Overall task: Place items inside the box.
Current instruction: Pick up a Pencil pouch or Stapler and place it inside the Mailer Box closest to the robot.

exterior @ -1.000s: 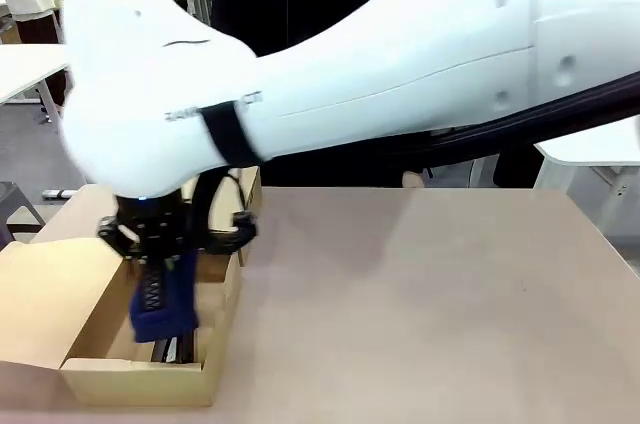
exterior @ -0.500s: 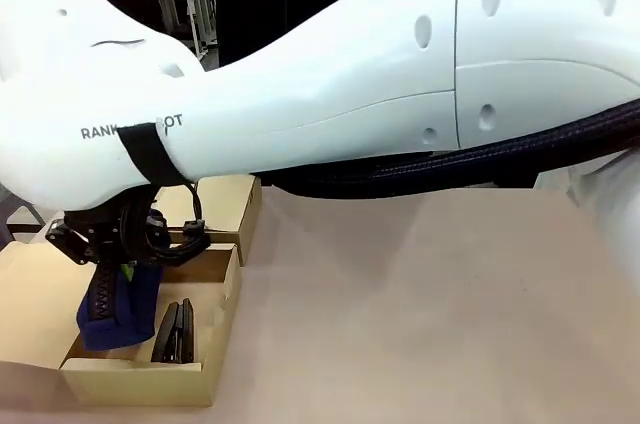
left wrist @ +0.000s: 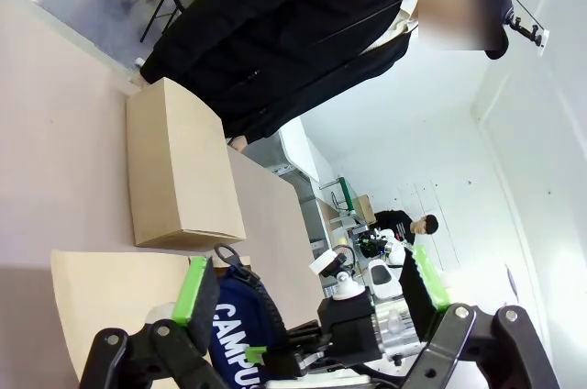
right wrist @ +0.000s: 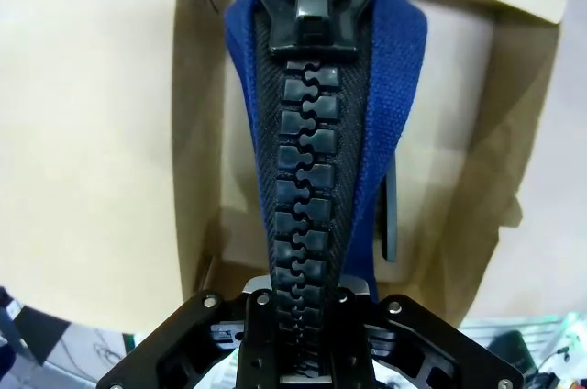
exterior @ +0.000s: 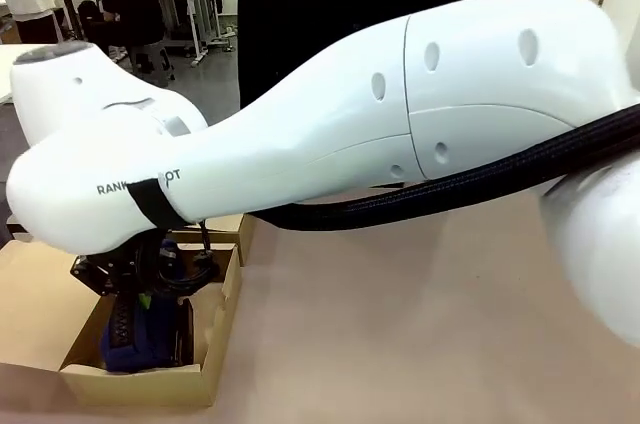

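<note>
Right pincer point(right wrist: 303, 306) grips navy "CAMPUS" pouch point(left wrist: 237, 320) in box point(exterior: 150, 384)

1. My right arm point(exterior: 400, 114) crosses the front view and blocks most of the desk's point(exterior: 430, 334) far side.
2. The navy pouch point(exterior: 135, 336) dips behind the box point(exterior: 140, 382) front wall, so its lower end is unseen.
3. A dark thing point(exterior: 185, 329) at the pouch's 3 o'clock is mostly covered; I cannot name it.
4. In my right wrist view the zip buries the tips of my right fingers point(right wrist: 260, 334), which are clamped on the pouch.
5. In my left wrist view the 6 o'clock edge cuts the "CAMPUS" lettering point(left wrist: 229, 338) and the bases of my left fingers point(left wrist: 195, 290).
</note>
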Action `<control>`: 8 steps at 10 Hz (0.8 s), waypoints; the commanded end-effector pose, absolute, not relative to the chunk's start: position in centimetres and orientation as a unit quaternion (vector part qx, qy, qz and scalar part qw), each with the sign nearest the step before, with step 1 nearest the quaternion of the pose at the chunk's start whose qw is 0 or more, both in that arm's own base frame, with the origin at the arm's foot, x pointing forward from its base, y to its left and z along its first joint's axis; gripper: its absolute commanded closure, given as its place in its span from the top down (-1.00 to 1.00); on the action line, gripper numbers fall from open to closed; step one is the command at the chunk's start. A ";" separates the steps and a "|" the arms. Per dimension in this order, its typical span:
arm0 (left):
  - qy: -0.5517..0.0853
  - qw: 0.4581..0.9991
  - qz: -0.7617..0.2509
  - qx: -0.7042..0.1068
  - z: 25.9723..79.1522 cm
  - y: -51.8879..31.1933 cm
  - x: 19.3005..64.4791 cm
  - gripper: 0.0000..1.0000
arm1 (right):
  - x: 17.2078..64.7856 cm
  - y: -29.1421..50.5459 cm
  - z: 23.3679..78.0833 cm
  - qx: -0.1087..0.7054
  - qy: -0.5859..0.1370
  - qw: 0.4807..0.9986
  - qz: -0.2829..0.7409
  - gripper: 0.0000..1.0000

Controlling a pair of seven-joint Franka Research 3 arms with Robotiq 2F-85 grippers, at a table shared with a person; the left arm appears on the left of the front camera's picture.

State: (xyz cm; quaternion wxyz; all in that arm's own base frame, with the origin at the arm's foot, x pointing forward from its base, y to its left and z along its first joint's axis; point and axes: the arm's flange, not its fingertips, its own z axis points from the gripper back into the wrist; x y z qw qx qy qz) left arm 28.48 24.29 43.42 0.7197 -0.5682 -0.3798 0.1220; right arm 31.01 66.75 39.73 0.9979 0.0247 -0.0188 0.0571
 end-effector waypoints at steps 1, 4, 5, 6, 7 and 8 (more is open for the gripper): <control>-0.393 0.710 0.117 -0.572 43.5 24.1 28.6 1.00 | 31.1 66.4 39.7 0.037 -0.030 0.997 0.063 -0.87; -0.393 0.710 0.117 -0.572 43.5 24.1 28.6 1.00 | 31.9 65.5 38.7 0.049 -0.009 0.997 0.063 -0.87; -0.393 0.710 0.117 -0.572 43.5 24.1 28.6 1.00 | 32.0 65.3 38.6 0.050 -0.006 0.997 0.063 -0.87; -0.393 0.710 0.117 -0.572 43.5 24.1 28.6 1.00 | 32.1 65.3 38.5 0.050 -0.008 0.997 0.064 -0.87; -0.393 0.710 0.117 -0.572 43.5 24.1 28.6 1.00 | 32.1 65.3 38.5 0.052 -0.009 0.996 0.067 -0.87; -0.393 0.710 0.117 -0.572 43.5 24.1 28.6 1.00 | 32.1 65.3 38.5 0.052 -0.006 0.996 0.066 -0.20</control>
